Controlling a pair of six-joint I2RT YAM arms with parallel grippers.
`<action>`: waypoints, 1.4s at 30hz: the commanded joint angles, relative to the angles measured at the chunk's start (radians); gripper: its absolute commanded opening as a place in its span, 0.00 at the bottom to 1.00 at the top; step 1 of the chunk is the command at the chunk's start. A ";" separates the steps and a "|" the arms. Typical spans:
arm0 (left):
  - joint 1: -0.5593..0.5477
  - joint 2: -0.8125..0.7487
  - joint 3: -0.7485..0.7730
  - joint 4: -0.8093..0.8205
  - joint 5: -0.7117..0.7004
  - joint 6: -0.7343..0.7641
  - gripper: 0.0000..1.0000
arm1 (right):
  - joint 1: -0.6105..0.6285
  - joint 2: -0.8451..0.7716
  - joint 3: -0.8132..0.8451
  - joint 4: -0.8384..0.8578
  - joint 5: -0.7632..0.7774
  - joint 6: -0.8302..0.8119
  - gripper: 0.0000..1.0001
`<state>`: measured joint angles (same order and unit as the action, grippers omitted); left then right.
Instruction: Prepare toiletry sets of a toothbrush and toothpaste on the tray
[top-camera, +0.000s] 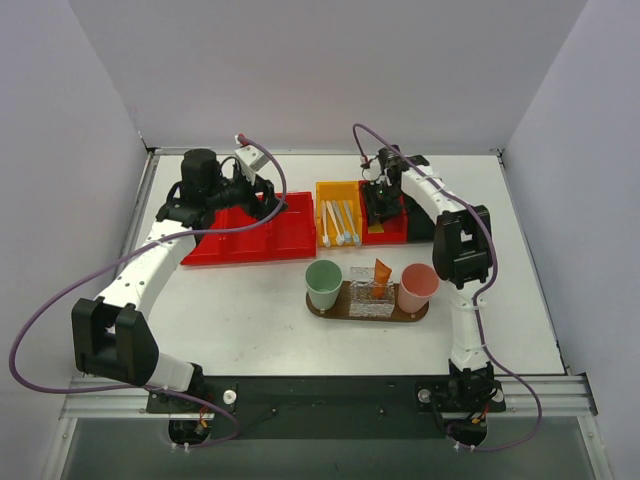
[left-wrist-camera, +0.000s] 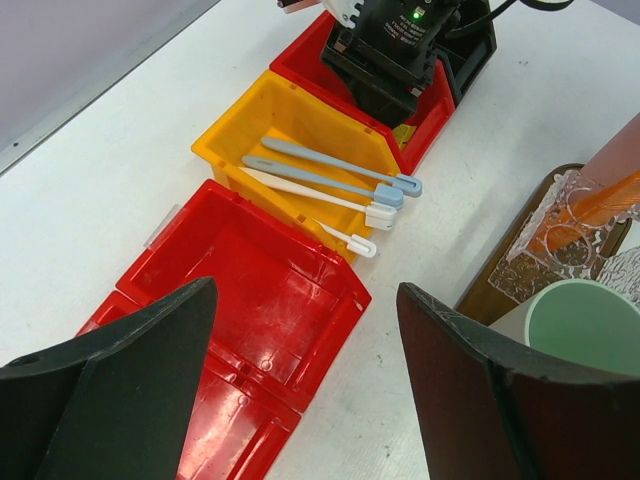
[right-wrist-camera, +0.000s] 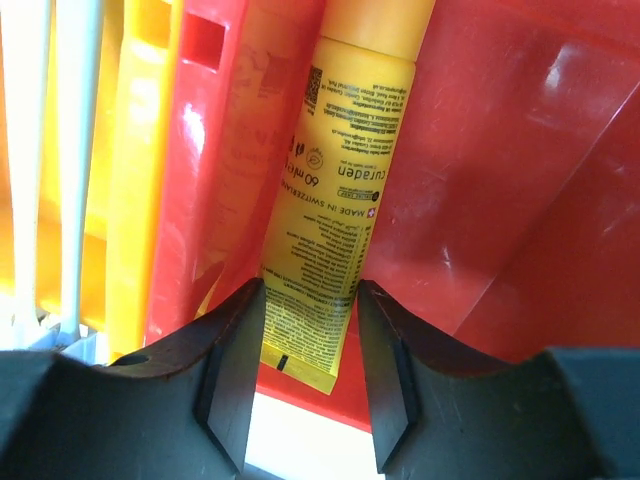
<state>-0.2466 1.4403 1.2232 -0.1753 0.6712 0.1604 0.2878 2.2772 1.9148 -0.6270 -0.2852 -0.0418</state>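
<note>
My right gripper (right-wrist-camera: 310, 370) reaches down into a red bin (right-wrist-camera: 520, 180) and its fingers press both long edges of a yellow toothpaste tube (right-wrist-camera: 335, 180) that lies in it. In the top view this gripper (top-camera: 378, 207) is at the back, right of the yellow bin (top-camera: 338, 222) that holds several white and pale blue toothbrushes (left-wrist-camera: 330, 180). The dark brown tray (top-camera: 318, 308) carries a green cup (top-camera: 323, 283), a clear glass cup (top-camera: 370, 298) with an orange toothpaste tube (top-camera: 382, 270) in it, and a pink cup (top-camera: 418, 287). My left gripper (left-wrist-camera: 305, 335) is open and empty above a red bin (left-wrist-camera: 250, 290).
A row of empty red bins (top-camera: 250, 235) stands left of the yellow bin. A black bin (top-camera: 420, 222) sits right of the red bin with the tube. The tray's near corner (left-wrist-camera: 490, 290) and the green cup (left-wrist-camera: 590, 320) lie right of my left fingers.
</note>
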 joint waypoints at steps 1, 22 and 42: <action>0.006 -0.026 -0.010 0.036 0.037 -0.001 0.83 | 0.002 0.018 -0.008 0.004 0.024 -0.003 0.33; 0.007 -0.003 -0.024 0.028 0.045 0.021 0.83 | 0.005 -0.113 0.012 -0.011 0.072 0.020 0.00; 0.007 0.003 -0.027 0.016 0.062 0.044 0.83 | 0.027 -0.173 0.036 -0.051 0.141 0.005 0.00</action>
<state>-0.2466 1.4422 1.2007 -0.1757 0.6983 0.1875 0.3038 2.2051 1.9171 -0.6388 -0.1715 -0.0288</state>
